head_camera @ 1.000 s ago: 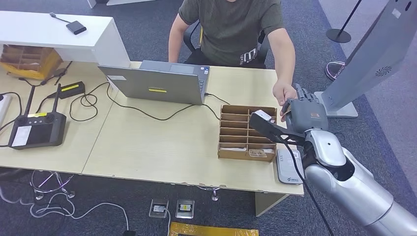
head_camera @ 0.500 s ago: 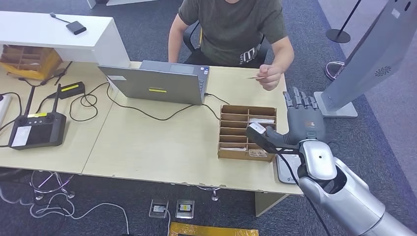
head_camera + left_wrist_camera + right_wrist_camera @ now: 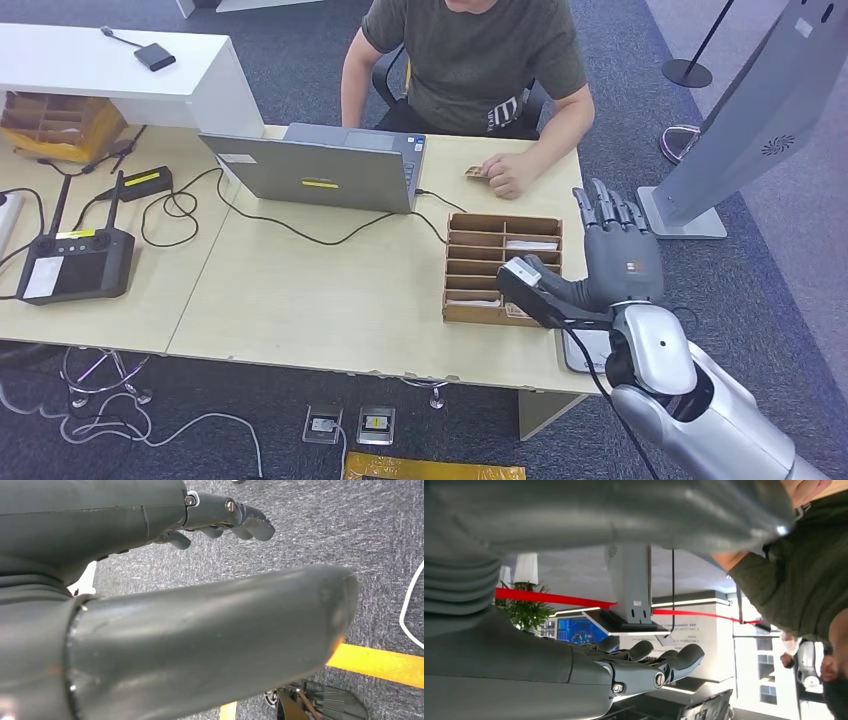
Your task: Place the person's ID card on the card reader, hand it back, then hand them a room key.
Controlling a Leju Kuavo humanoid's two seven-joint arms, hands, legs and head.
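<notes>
Grey fingers of the right hand (image 3: 618,255) are spread flat and nothing is held, above the card reader (image 3: 588,350) at the table's (image 3: 300,290) front right corner. The ID card (image 3: 477,173) is held by the person's hand (image 3: 510,176) near the table's far edge, so the hand-back step appears done. Next, a room key is to be picked, probably from the cardboard organiser (image 3: 502,268) just beside the hand. The left hand (image 3: 220,515) hangs loosely unclenched over carpet, holding nothing.
</notes>
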